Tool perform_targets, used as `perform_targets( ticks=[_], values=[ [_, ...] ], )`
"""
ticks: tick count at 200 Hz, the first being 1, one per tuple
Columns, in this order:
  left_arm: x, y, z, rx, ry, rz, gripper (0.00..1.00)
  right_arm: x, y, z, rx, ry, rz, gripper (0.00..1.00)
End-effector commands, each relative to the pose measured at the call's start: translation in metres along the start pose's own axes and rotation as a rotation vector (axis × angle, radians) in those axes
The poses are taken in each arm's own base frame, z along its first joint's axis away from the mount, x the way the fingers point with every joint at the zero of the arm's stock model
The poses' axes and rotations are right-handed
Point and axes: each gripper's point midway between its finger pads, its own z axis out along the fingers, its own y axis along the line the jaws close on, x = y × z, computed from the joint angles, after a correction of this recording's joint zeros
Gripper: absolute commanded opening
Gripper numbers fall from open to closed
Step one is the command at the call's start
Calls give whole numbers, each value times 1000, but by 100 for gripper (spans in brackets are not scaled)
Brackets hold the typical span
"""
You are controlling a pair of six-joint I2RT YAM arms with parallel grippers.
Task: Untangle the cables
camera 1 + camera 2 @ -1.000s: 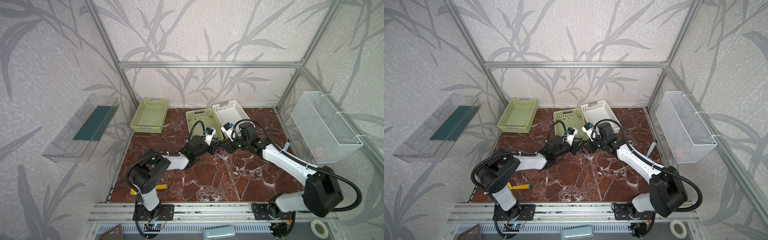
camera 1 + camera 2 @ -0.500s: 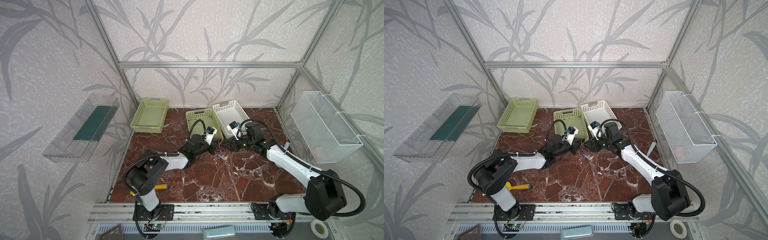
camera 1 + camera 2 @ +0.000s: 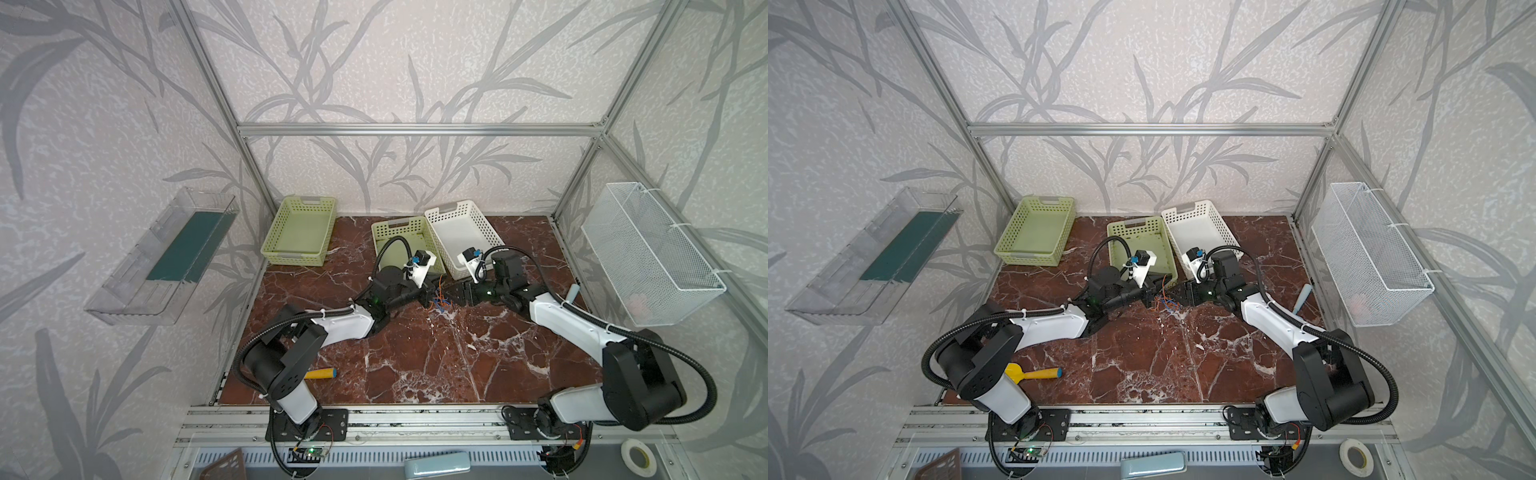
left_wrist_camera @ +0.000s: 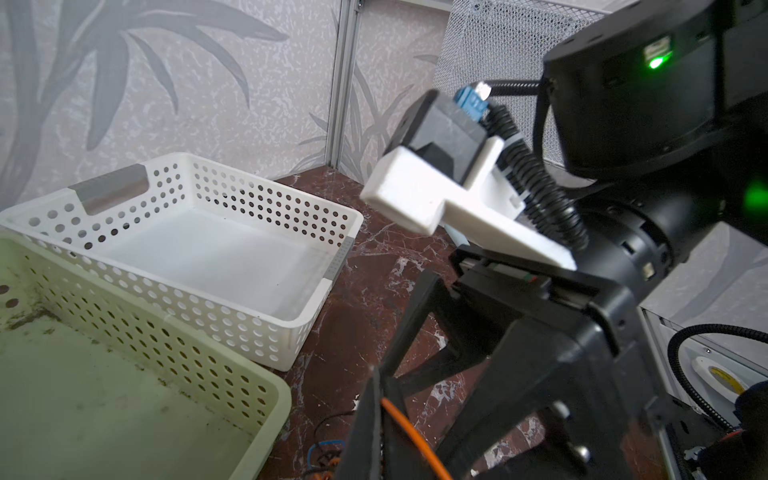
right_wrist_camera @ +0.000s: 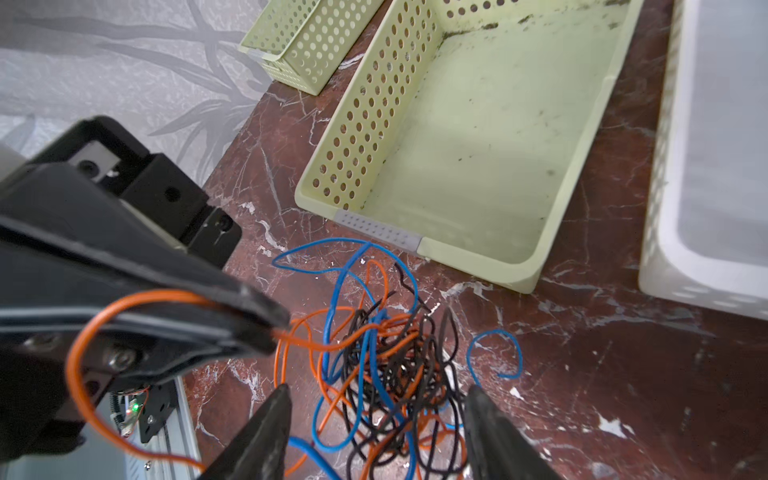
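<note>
Left hand (image 5: 272,330), reaching in from 9 o'clock, has its jaws pressed together on one orange cable (image 5: 83,353). That cable loops out behind the tips and runs on into the tangle. Right hand (image 5: 376,392), coming in from 3 o'clock, stands open with a finger (image 5: 270,424) on either side of the pile. It grips nothing, and whether its fingers touch the wires cannot be told.

Nearest on the dark red marble bench (image 3: 415,365), at about 7 o'clock, lies a yellow-handled tool (image 3: 320,374) with a blue tip, partly hidden by the left arm's base.

Just past the middle of the bench, toward 12 o'clock, the cables (image 3: 440,301) lie in a knotted heap of orange, blue and black strands between the two hands, which meet tip to tip in both top views. One blue loop (image 5: 494,353) lies a little apart from the heap.

At 3 o'clock, near the bench edge, lies a pale blue handle (image 3: 573,293).

Just beyond the heap stands a pale green basket (image 3: 399,226), with a white basket (image 3: 459,207) touching it toward 1 o'clock. Another green basket (image 3: 299,237) stands well apart at 11 o'clock.

A clear tray (image 3: 166,253) hangs on the wall at 9 o'clock and a white mesh basket (image 3: 648,253) on the wall at 3 o'clock.
</note>
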Motion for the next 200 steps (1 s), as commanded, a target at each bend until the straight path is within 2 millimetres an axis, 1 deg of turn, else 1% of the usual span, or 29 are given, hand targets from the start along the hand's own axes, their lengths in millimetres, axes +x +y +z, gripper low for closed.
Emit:
perform_targets(
  ticks=[1, 13, 21, 29, 50, 63, 104, 129, 152, 171, 200],
  values=[
    [-32, -15, 1, 51, -74, 37, 0, 10, 7, 12, -77, 35, 25, 64],
    [-37, -17, 1, 52, -87, 41, 0, 20, 3, 18, -74, 64, 40, 62],
    [-40, -17, 1, 54, -97, 44, 0, 26, -2, 21, -62, 68, 61, 58],
    [-44, -18, 1, 56, -105, 47, 0, 30, -6, 23, -54, 72, 80, 51],
    [-55, -19, 0, 55, -137, 48, 0, 35, -10, 28, -56, 65, 110, 29],
    [-61, -19, -2, 48, -157, 53, 0, 39, -13, 29, -48, 68, 120, 23],
    [-90, -14, -16, -32, -234, 119, 0, 60, -25, 32, -7, 122, 146, 19],
    [-108, -13, -25, -75, -277, 164, 0, 69, -30, 35, 7, 153, 172, 16],
    [-114, -8, -33, -132, -281, 205, 0, 76, -37, 34, 45, 176, 177, 14],
    [-121, -3, -43, -189, -290, 237, 0, 79, -45, 32, 85, 189, 187, 12],
    [-128, 3, -57, -266, -273, 283, 0, 77, -58, 25, 145, 181, 206, 9]
  ],
)
